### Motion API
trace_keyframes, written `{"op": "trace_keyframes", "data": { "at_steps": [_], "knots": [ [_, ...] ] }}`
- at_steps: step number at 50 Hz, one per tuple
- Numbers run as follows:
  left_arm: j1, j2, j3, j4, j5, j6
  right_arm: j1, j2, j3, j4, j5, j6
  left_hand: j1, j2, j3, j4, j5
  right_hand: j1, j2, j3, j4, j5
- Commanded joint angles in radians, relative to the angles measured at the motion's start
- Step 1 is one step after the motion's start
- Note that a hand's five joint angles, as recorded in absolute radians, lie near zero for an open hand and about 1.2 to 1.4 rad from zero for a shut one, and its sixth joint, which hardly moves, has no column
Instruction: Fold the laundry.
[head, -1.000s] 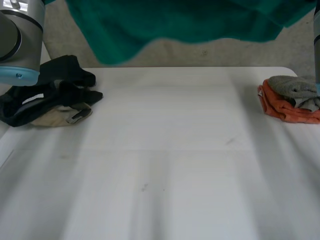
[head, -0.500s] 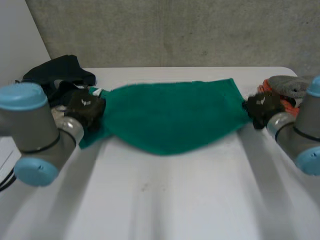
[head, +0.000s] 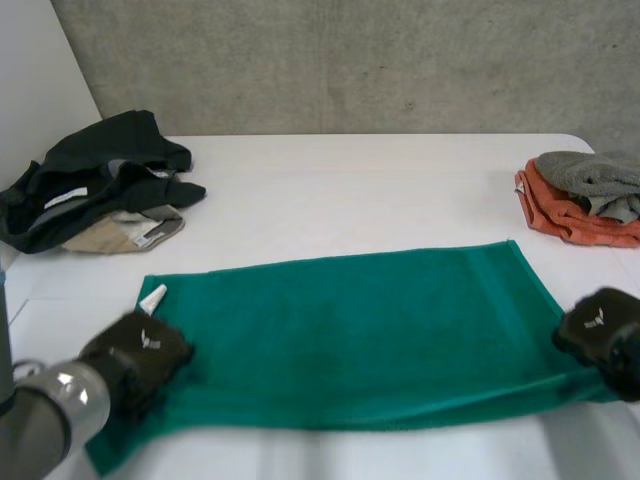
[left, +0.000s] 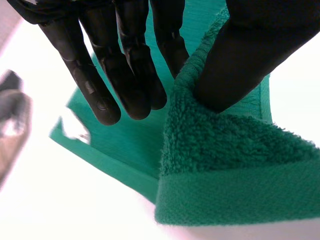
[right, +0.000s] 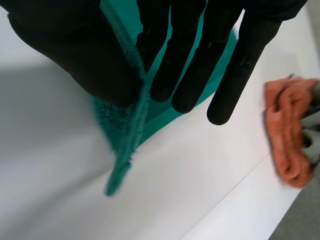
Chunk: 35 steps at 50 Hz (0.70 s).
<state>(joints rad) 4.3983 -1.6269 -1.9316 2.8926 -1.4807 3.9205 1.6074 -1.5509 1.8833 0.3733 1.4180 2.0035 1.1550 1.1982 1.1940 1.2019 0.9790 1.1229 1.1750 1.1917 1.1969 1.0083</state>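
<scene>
A green towel (head: 350, 320) lies spread across the white table (head: 340, 190), its long side running left to right. My left hand (head: 135, 355) is at its near left corner. In the left wrist view the thumb (left: 240, 55) pinches the bunched towel corner (left: 225, 170) against the fingers (left: 125, 65). My right hand (head: 600, 335) is at the near right corner. In the right wrist view the towel's edge (right: 122, 135) runs between the thumb and the straight fingers (right: 200, 50). A white tag (head: 152, 297) shows at the towel's far left corner.
A pile of dark and beige clothes (head: 95, 180) lies at the table's far left. An orange cloth with a grey one on top (head: 585, 195) sits at the far right, and the orange cloth (right: 287, 135) lies beyond my right hand's fingertips. A concrete wall stands behind the table.
The towel hung high above the table a second ago. Both hands swung it down and pulled it toward the near edge of the table, and they still hold the towel's near edge up.
</scene>
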Motion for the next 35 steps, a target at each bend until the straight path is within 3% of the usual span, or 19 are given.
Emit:
{"op": "trace_keyframes", "data": {
  "at_steps": [1, 8, 20, 21, 22, 23, 24, 26, 35],
  "knots": [
    [-0.005, -0.183, 0.155, 0.267, -0.015, -0.01, 0.169, 0.269, -0.166, -0.324, 0.024, 0.175, 0.241, 0.198, 0.202, 0.194, 0.243, 0.273, 0.221, 0.205, 0.199, 0.213],
    [-0.007, -0.35, 0.301, 0.307, -0.091, -0.088, 0.22, 0.451, -0.324, -0.545, 0.078, 0.173, 0.241, 0.198, 0.202, 0.194, 0.243, 0.273, 0.221, 0.205, 0.199, 0.213],
    [-0.043, -0.527, 0.506, 0.275, -0.194, -0.141, 0.266, 0.745, -0.631, -0.613, 0.084, 0.179, 0.241, 0.198, 0.202, 0.194, 0.243, 0.273, 0.221, 0.205, 0.199, 0.213],
    [-0.048, -0.528, 0.514, 0.271, -0.196, -0.142, 0.267, 0.762, -0.65, -0.613, 0.088, 0.178, 0.111, 0.068, 0.072, 0.064, 0.112, -0.159, -0.211, -0.227, -0.233, -0.219],
    [-0.056, -0.531, 0.528, 0.264, -0.202, -0.145, 0.269, 0.796, -0.68, -0.596, 0.09, 0.169, -0.98, -1.024, -1.019, -1.027, -0.979, -0.948, -1.0, -1.017, -1.022, -1.008],
    [-0.059, -0.533, 0.533, 0.261, -0.199, -0.147, 0.27, 0.81, -0.691, -0.594, 0.093, 0.166, -0.98, -1.024, -1.019, -1.027, -0.979, -0.948, -1.0, -1.017, -1.022, -1.008],
    [-0.062, -0.531, 0.542, 0.26, -0.194, -0.148, 0.273, 0.821, -0.702, -0.594, 0.096, 0.159, -0.841, -0.884, -0.88, -0.888, -0.839, -0.948, -1.0, -1.017, -1.022, -1.008],
    [-0.068, -0.53, 0.577, 0.263, -0.201, -0.155, 0.284, 0.828, -0.727, -0.6, 0.105, 0.164, -0.98, -1.024, -1.019, -1.027, -0.979, -0.948, -1.0, -1.017, -1.022, -1.008],
    [-0.063, -0.378, 0.58, 0.247, -0.184, -0.236, 0.273, 0.667, -0.716, -0.607, 0.159, 0.366, -0.98, -1.024, -1.019, -1.027, -0.979, -0.948, -1.0, -1.017, -1.022, -1.008]
  ]
}}
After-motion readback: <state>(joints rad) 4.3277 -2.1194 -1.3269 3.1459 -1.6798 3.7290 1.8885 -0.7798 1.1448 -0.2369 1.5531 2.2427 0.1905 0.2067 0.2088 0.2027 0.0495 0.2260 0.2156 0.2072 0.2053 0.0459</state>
